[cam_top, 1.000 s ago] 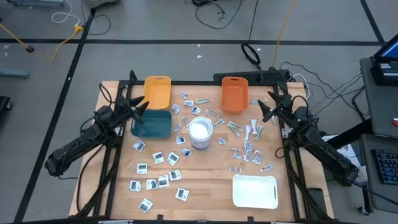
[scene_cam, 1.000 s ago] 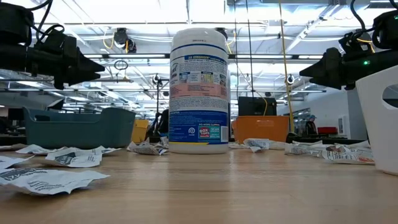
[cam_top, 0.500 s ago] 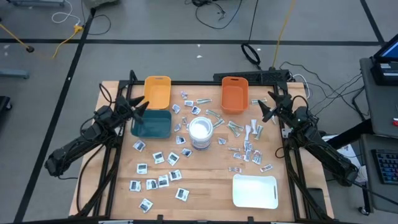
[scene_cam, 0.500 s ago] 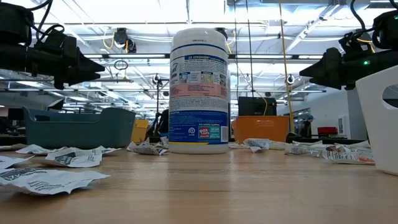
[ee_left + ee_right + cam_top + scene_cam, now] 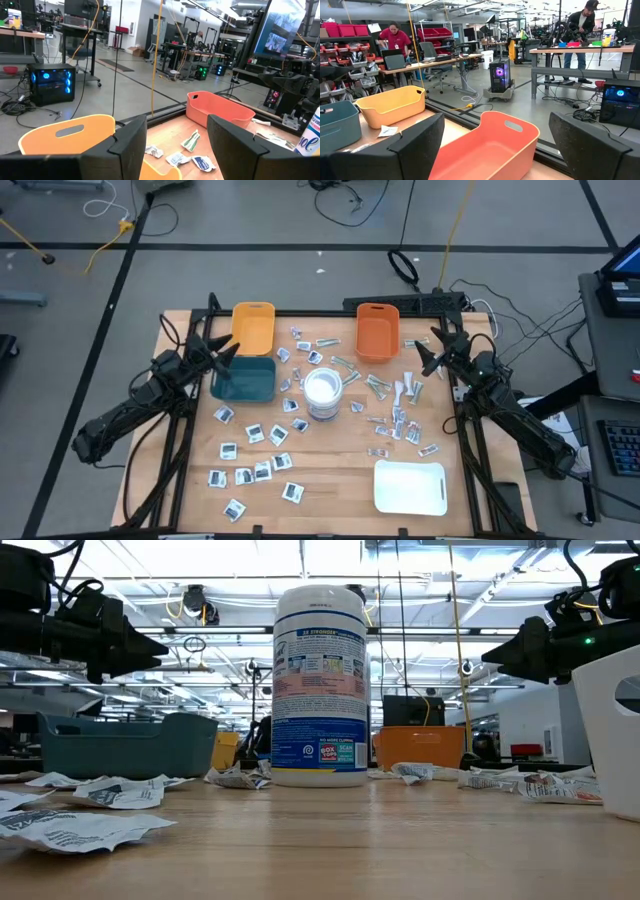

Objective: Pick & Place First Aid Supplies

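Currently, we hold both tools raised and spread, gripping nothing: left tool (image 5: 232,348) above the teal bin (image 5: 243,380), right tool (image 5: 424,350) beside the orange bin (image 5: 376,332). First aid supplies (image 5: 262,470) lie scattered across the desk (image 5: 330,480).

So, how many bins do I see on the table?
4. The yellow bin is at the far edge, left of centre; the teal bin is directly in front of it; the orange bin is at the far edge, right of centre; the white bin is at the near edge, right of centre.

yellow bin (image 5: 253,327), orange bin (image 5: 377,332), teal bin (image 5: 243,379), white bin
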Tool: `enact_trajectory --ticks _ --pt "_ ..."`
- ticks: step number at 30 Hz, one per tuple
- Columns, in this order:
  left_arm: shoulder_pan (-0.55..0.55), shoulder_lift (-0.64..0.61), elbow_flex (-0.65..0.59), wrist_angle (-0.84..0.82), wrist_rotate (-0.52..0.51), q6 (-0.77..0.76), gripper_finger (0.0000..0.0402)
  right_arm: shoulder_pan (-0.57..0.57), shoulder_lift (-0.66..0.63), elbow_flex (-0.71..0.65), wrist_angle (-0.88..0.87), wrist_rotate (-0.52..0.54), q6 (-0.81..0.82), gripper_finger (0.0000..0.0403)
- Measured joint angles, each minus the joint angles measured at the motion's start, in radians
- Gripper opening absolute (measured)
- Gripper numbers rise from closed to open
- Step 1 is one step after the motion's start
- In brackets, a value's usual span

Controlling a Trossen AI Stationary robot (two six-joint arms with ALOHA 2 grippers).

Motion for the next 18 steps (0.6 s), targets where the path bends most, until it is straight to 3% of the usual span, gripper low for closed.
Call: enact_trajectory --ticks 10,18 --pt "0.000 0.000 0.034 -0.011 0.048 0.000 0.0212 0.000 0.000 0.000 0.000 0.000 0.000 0.0357" --pt "0.000 0.091 0.254 -0.257 0.054 0.000 0.0211 0.000 0.000 0.000 0.000 0.000 0.000 0.0357"
